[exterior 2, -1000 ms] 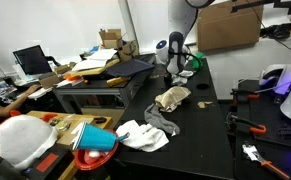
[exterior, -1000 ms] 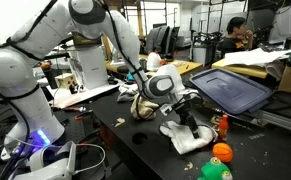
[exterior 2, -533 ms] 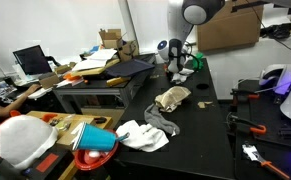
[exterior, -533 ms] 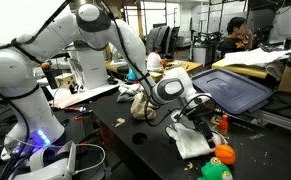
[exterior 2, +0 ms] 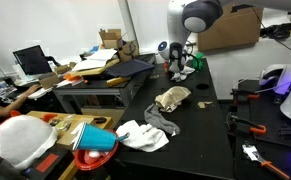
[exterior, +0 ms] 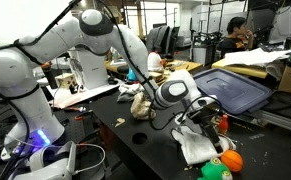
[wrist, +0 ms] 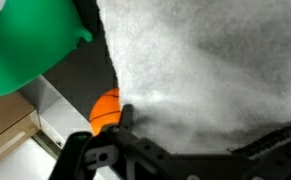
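Observation:
My gripper (exterior: 207, 120) stands open, lowered onto a white cloth (exterior: 193, 148) near the black table's front corner. In the wrist view the white cloth (wrist: 205, 60) fills most of the picture and lies between the spread fingers of the gripper (wrist: 210, 128). Nothing is gripped. An orange toy (wrist: 105, 110) touches the left finger's outer side, and a green toy (wrist: 30, 45) lies beyond it. In an exterior view the orange toy (exterior: 229, 160) and green toy (exterior: 213, 171) sit just past the cloth. From the far side the gripper (exterior 2: 182, 62) is small and the cloth shows under it.
A dark grey tray lid (exterior: 235, 90) leans behind the gripper. A beige cloth (exterior 2: 171, 98) and a white-and-grey cloth (exterior 2: 143, 133) lie on the black table (exterior 2: 200, 120). A blue cup in a red bowl (exterior 2: 97, 140) stands on the neighbouring bench. Cables and clutter surround the table.
The arm has swung toward the table's corner, keeping the open gripper low over the white cloth. The orange toy has shifted slightly away from it.

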Robot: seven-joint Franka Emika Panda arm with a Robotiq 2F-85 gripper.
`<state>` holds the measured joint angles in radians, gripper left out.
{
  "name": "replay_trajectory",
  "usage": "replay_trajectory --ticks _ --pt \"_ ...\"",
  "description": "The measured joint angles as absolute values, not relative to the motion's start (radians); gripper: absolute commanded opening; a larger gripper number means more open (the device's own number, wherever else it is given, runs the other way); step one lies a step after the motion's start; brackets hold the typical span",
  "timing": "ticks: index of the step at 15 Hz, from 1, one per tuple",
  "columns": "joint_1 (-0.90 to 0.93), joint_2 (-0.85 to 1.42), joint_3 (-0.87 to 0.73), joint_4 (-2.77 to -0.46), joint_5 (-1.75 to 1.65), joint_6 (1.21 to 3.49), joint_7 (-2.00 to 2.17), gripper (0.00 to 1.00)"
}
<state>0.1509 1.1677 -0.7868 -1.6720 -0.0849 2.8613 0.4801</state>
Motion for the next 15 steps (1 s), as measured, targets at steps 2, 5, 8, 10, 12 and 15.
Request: replay_trajectory --ticks 2,5,8,10,12,15 --pt "0.152 1.168 -0.79 -1.685 -0.082 2.893 0.48 1.0" --pt "0.152 1.169 -0.79 -1.733 -0.047 3.005 0.48 1.0" --pt "0.152 1.168 -0.78 -1.79 0.012 3.138 0.469 1.0" --pt "0.15 1.159 -0.756 -1.827 0.067 3.227 0.444 1.0" --pt "0.138 1.136 -0.71 -1.863 0.117 3.309 0.408 1.0" --pt "0.11 1.08 -0.64 -1.911 0.175 3.382 0.344 1.0"
